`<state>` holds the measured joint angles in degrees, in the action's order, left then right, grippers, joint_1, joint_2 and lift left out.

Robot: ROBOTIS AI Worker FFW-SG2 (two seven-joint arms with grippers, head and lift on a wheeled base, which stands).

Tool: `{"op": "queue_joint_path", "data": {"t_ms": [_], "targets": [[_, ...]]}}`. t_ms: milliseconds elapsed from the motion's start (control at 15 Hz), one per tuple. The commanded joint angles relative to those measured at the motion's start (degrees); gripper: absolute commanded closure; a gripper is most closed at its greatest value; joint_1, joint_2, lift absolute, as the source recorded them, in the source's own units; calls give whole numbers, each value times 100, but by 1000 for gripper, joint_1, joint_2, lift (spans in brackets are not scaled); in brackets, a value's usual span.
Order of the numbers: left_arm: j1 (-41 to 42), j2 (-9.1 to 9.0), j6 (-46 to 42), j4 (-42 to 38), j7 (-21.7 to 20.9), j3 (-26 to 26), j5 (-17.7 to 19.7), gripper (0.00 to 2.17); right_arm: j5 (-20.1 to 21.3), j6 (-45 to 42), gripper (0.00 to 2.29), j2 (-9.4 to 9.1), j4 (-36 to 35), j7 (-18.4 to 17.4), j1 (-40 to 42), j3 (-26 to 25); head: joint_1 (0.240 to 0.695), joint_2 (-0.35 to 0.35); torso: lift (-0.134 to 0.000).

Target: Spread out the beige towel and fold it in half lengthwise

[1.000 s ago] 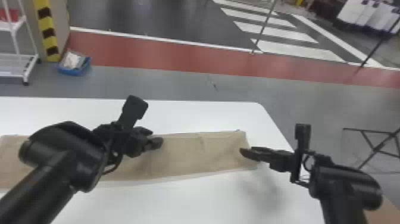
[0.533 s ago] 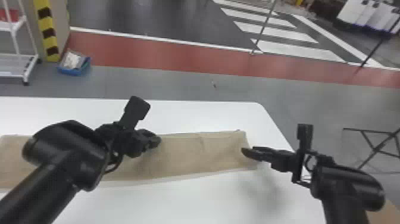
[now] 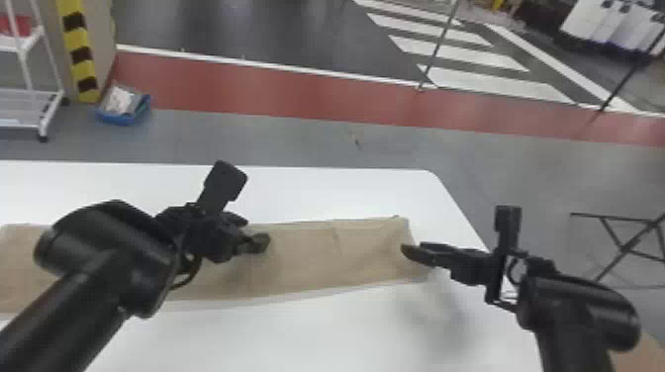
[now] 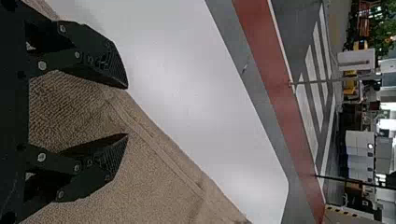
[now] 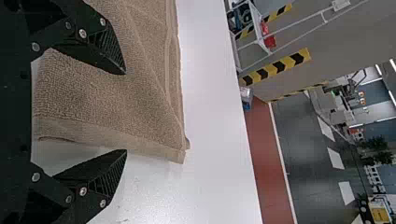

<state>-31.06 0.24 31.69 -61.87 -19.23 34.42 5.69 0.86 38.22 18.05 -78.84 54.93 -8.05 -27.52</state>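
- The surface [image 3: 321,193] was white, with a rounded far corner toward the robot's right, and grey floor [image 3: 297,141] lay beyond it
- Farther off, a red strip [image 3: 277,91] crossed the floor, edged by a white line [image 3: 297,69], with dark ground and white crossing stripes [image 3: 499,84] past that
- At the robot's left stood a white rack [image 3: 20,101] holding a red item [image 3: 17,24], then a yellow and black striped post [image 3: 81,54], with a blue tray [image 3: 121,117] of pale contents on the floor just beside it
- A thin pole [image 3: 440,42] rose near the stripes, and a black folding frame [image 3: 628,245] stood at the robot's right
- The beige towel [image 3: 307,257] lay on the surface as a long, narrow band running left to right, its right end near the surface's right edge
- The left gripper [image 3: 256,232] was over the towel; in the left wrist view, the fingers of the left gripper [image 4: 127,111] were parted, clasping nothing
- The right gripper [image 3: 410,251] was at the towel's right end; in the right wrist view, the fingers of the right gripper [image 5: 125,112] were also spread and empty, one over the cloth and the other over bare surface
- Compared with a second before, the towel lay in the same place, the left arm was in nearly the same pose, and the right arm had stayed still
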Motion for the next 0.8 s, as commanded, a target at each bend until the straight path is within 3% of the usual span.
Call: {"op": "queue_joint_path", "data": {"t_ms": [0,333,733], "targets": [[-31,-15,97,-1,-46,12,-183,448,-50,-11,340,6,0,36,5,-26,695,-350,-124],[-58,-24,237,-1,-90,20,-253,731,-68,-47,340,6,0,53,5,-114,695,-350,-124],[-14,2,272,-27,-72,-32,-200,707,-59,-64,340,14,0,53,-12,-105,695,-350,-124]]}}
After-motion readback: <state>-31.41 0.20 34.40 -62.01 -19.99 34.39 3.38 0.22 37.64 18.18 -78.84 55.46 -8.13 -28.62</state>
